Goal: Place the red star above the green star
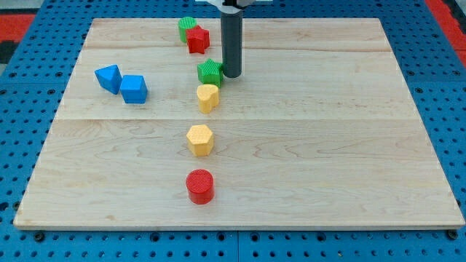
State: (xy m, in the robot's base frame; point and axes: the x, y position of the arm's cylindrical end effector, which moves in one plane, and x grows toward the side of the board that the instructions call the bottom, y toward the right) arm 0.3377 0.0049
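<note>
The red star [198, 39] lies near the view's top, touching a green block [186, 28] on its upper left. The green star [210, 72] lies below it, just above a yellow heart-like block [207, 97]. My tip [231, 75] is right beside the green star, on its right side, touching or nearly touching it. The red star is about fifty pixels up and to the left of my tip.
Two blue blocks [108, 77] [134, 89] lie side by side at the view's left. A yellow hexagon [200, 139] and a red cylinder [199, 185] lie in a column below the yellow heart. The wooden board [328, 145] sits on a blue pegboard.
</note>
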